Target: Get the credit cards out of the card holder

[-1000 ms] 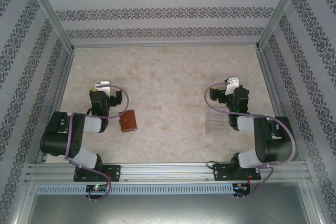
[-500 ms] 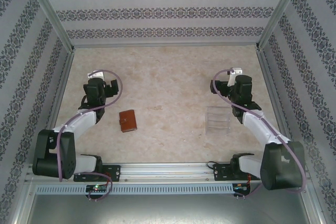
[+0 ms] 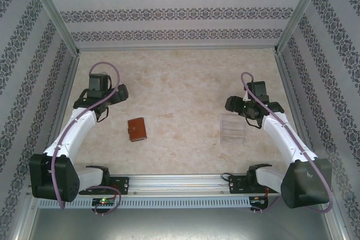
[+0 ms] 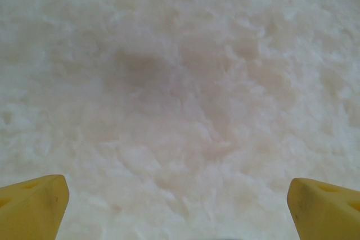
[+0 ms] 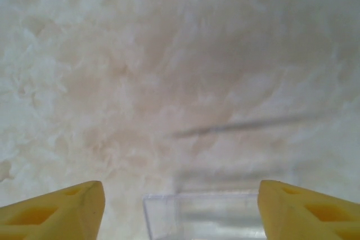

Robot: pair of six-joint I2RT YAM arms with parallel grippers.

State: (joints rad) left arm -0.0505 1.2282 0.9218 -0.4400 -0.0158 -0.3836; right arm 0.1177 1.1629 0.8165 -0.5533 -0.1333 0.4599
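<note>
The card holder (image 3: 136,130) lies shut and flat on the worktop (image 3: 180,71), nearer the bases than the left fingers (image 4: 31,206) and to their inner side, well apart from the right fingers (image 5: 56,212). Both pairs are empty: the left wide, the right somewhat narrower, over the far rim of a clear tray (image 5: 202,214). Best bring the left pair down to pin one edge of the holder, then the right across to lift its flap, as the credit cards are likely tucked inside
</note>
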